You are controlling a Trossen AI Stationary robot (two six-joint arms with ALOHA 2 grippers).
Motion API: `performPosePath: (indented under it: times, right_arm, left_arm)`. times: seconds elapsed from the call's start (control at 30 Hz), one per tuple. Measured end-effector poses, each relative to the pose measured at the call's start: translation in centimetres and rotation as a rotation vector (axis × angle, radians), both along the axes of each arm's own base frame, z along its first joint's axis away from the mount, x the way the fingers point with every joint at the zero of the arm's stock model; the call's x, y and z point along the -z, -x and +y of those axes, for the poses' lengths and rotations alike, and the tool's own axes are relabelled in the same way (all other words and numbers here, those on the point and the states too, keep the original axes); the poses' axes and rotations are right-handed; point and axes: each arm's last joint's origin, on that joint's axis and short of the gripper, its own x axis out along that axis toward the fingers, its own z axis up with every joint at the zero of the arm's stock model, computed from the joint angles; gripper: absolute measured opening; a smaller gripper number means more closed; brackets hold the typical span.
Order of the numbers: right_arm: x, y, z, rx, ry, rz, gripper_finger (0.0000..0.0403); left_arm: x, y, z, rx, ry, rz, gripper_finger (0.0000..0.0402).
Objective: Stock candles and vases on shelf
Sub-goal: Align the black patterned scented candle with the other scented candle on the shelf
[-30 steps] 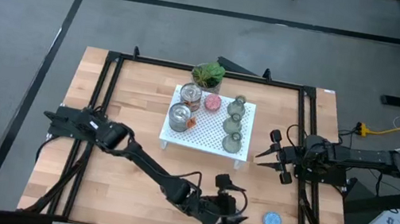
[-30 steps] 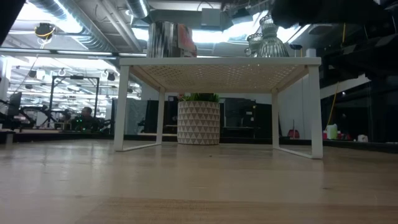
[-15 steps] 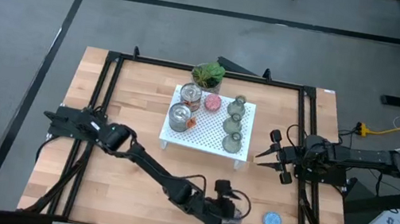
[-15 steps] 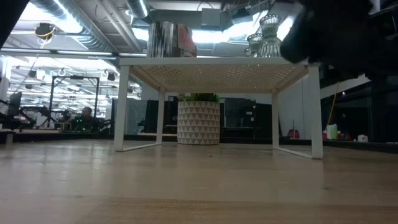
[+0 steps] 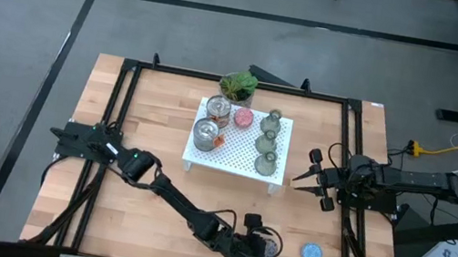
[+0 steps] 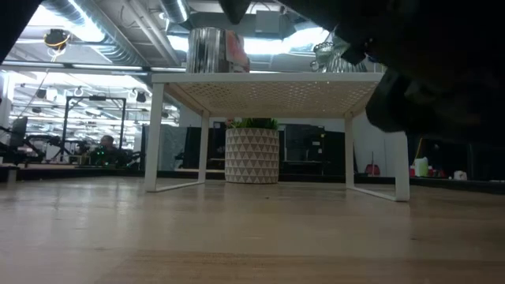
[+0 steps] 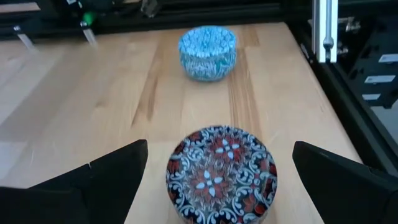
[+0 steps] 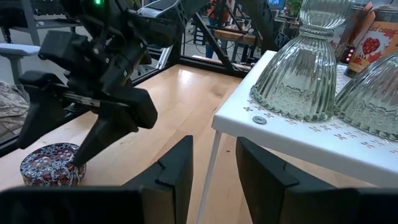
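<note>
A dark patterned candle [image 7: 221, 172] sits on the wooden table near its front edge. My left gripper [image 7: 221, 149] is open and low over it, one finger on each side, touching nothing. The right wrist view shows the same gripper [image 8: 93, 124] slanting down over that candle [image 8: 50, 165]. A light blue candle [image 7: 208, 52] lies on the table just beyond it, toward the right edge [image 5: 311, 253]. The white shelf [image 5: 237, 162] carries two silver tins [image 5: 207, 132], a pink candle [image 5: 243, 118] and three vases [image 5: 269, 141]. My right gripper [image 8: 214, 171] waits open at the right edge.
A potted plant [image 5: 238, 85] stands behind the shelf; its pot [image 6: 252, 154] shows under the shelf top in the low view. Black frame rails [image 5: 349, 157] run along the table's sides. Bare wood lies left of the shelf and along the front.
My left gripper has come down toward the dark patterned candle and tipped further downward, staying open. In the low view its dark bulk has dropped into the upper right of the picture. The candles, the vases and my right arm have kept still.
</note>
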Motion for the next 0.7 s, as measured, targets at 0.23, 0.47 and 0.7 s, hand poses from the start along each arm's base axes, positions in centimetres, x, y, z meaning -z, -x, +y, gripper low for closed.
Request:
performPosePath:
  times: [0.23, 0.47, 0.7]
  right_arm:
    - [0.0, 0.0, 0.0, 0.0, 0.0, -0.001, 0.0124]
    - [0.0, 0.0, 0.0, 0.0, 0.0, -0.001, 0.0124]
    - [0.0, 0.0, 0.0, 0.0, 0.0, 0.0, 0.0124]
  left_arm:
    - [0.4, -0.4, 1.2, -0.042, 0.114, 0.039, 0.04]
    - [1.2, -1.2, 2.6, -0.027, 0.232, 0.067, 0.04]
    - [2.8, -1.4, 2.9, -0.045, 0.209, 0.078, 0.0398]
